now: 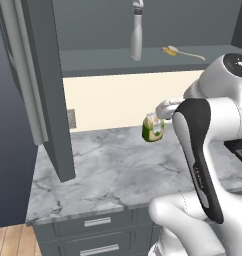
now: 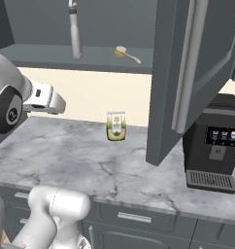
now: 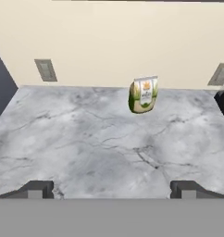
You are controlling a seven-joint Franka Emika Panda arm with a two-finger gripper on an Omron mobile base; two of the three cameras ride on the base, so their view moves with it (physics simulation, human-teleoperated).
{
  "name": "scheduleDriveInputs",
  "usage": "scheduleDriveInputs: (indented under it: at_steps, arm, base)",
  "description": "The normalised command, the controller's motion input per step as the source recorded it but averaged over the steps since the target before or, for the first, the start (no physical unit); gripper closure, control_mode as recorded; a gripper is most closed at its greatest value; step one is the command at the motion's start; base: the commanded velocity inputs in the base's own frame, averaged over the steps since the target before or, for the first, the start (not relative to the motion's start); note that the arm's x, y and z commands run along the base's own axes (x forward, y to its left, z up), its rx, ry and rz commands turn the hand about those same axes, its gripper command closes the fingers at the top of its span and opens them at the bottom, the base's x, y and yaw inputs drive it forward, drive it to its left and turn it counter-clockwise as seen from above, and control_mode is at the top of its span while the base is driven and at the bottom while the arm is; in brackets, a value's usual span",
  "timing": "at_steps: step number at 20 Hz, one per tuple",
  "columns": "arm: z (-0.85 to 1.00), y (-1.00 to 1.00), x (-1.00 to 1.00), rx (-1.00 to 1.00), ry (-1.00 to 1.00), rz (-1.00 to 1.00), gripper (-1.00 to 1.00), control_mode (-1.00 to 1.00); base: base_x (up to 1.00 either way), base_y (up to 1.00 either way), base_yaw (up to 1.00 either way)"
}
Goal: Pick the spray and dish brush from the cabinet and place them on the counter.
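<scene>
The counter (image 3: 86,139) is grey-white with dark wiggly lines like marble. Past the dark fingertips (image 3: 37,189), the pouch (image 3: 143,95) is green and cream. Above, the cabinet (image 1: 48,75) is dark grey, the spray (image 1: 136,37) pale grey, the dish brush (image 1: 180,52) cream and yellow.

The spray (image 1: 136,36), a pale grey-white bottle with a narrow neck, stands upright on the grey inner shelf of the open dark grey cabinet (image 1: 48,90). The dish brush (image 1: 183,52) lies flat on that shelf, near the spray. The marble-veined counter (image 1: 108,170) spreads below.
</scene>
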Motion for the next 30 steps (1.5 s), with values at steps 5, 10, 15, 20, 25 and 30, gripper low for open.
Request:
scheduleDriveInputs:
  at_steps: [5,10,15,20,25,30]
  arm:
    - [0.25,0.02,0.30,0.00,-0.10,0.04,-1.00,-1.00]
    - [0.21,0.14,0.23,0.00,-0.15,0.02,-1.00,-1.00]
    - [0.36,0.18,0.15,0.00,-0.08,0.01,-1.00,-1.00]
    - [0.39,0.07,0.04,0.00,-0.02,0.00,-1.00,-1.00]
    - [0.36,0.00,0.16,0.00,0.00,0.00,-1.00,-1.00]
    - [0.21,0.00,0.23,0.00,-0.04,0.00,-1.00,-1.00]
  base:
    - [0.00,0.00,0.00]
    - [0.00,0.00,0.00]
    - [0.00,0.00,0.00]
    - [0.00,0.00,0.00]
    - [0.00,0.00,0.00]
    - [0.00,0.00,0.00]
